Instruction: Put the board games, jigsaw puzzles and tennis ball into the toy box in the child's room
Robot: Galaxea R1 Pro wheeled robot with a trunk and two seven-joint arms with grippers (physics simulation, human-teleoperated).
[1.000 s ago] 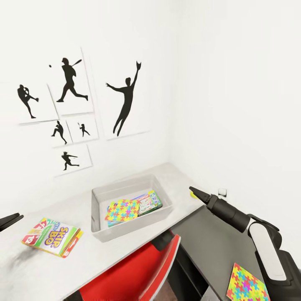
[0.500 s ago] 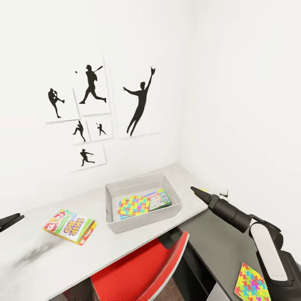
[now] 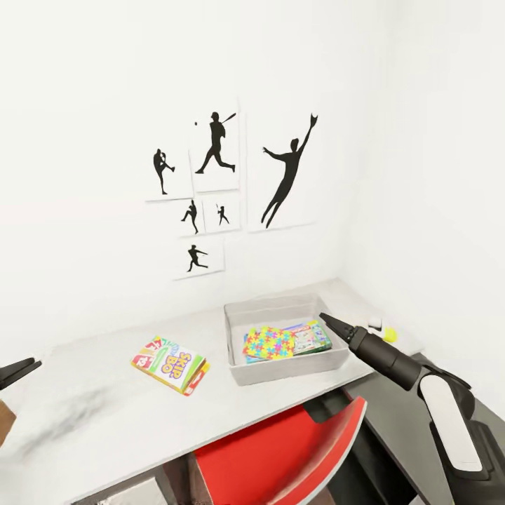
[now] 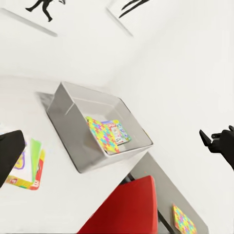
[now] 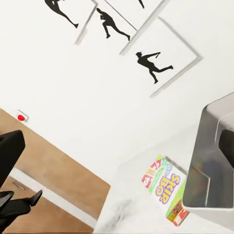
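The toy box sat on the white table at about 5 o'clock from the silhouette pictures, holding a jigsaw puzzle and a board game side by side. From the left: the left gripper at the 9 o'clock edge, whether open or closed I could not tell; the SKIP BO box lay flat; then the toy box; the right gripper, fingers apart, poised over its 3 o'clock rim; the tennis ball lay beyond. A red chair stood at 6 o'clock.
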